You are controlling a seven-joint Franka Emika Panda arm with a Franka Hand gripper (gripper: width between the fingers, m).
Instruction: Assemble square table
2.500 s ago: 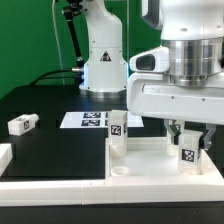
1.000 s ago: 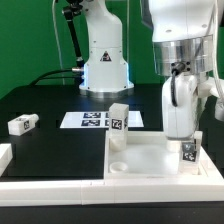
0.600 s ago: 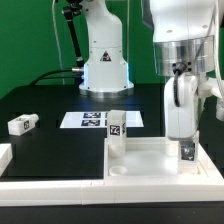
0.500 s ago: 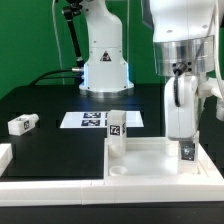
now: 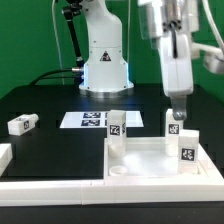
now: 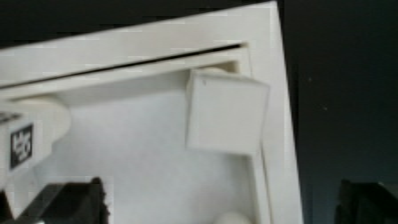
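Note:
The white square tabletop [image 5: 150, 160] lies upside down at the front, its rim up. Three tagged white legs stand on it: one at the back corner on the exterior view's left [image 5: 117, 125], one at the back right [image 5: 172, 125], one at the front right [image 5: 187, 150]. A fourth leg [image 5: 20, 124] lies loose on the black table at the exterior view's left. My gripper [image 5: 177, 102] hangs open and empty above the front right leg. In the wrist view the gripper [image 6: 217, 205] is over the tabletop [image 6: 125, 95], with one leg [image 6: 228, 110] in a corner and another [image 6: 25, 135] at the edge.
The marker board [image 5: 90, 120] lies behind the tabletop, in front of the robot base [image 5: 103, 60]. White border rails run along the front [image 5: 50, 184] and at the exterior view's left [image 5: 3, 155].
My gripper turned about its axis on the front right leg, then let go and rose clear. That leg stays upright. The back right leg now shows behind it.

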